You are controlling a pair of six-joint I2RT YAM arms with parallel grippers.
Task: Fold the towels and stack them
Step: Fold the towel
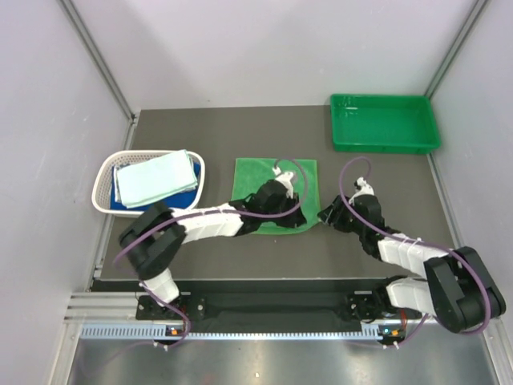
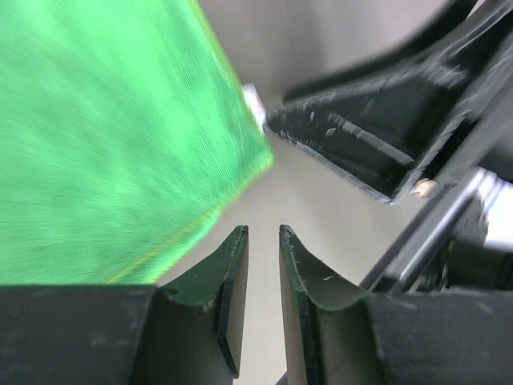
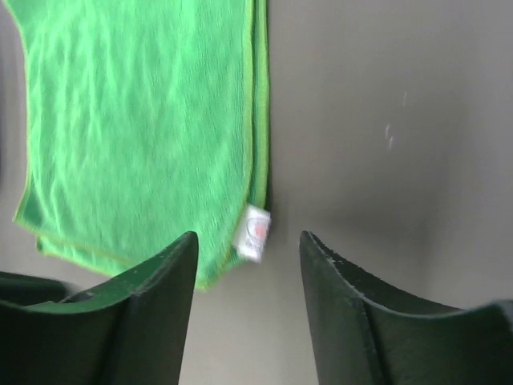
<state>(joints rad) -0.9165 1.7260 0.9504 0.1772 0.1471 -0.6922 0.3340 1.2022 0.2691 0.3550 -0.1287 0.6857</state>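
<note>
A bright green towel [image 1: 264, 178] lies folded flat mid-table, its doubled edge and white label [image 3: 256, 233] at the near right corner. My left gripper [image 1: 292, 207] hovers low over that corner; in the left wrist view the towel [image 2: 104, 136] fills the left, and the gripper [image 2: 263, 230] has a narrow gap with only bare table inside. My right gripper [image 1: 327, 215] sits just right of the corner, and its black fingers [image 2: 361, 144] face the left gripper. It stands open [image 3: 248, 234], holding nothing, with the towel [image 3: 136, 120] just ahead. A pale mint towel [image 1: 156, 176] rests on a blue towel [image 1: 188, 196] in the basket.
The white lattice basket [image 1: 103, 188] stands at the left edge of the table. A green plastic tray [image 1: 385, 122] sits at the back right corner. Grey walls enclose the table on both sides and behind.
</note>
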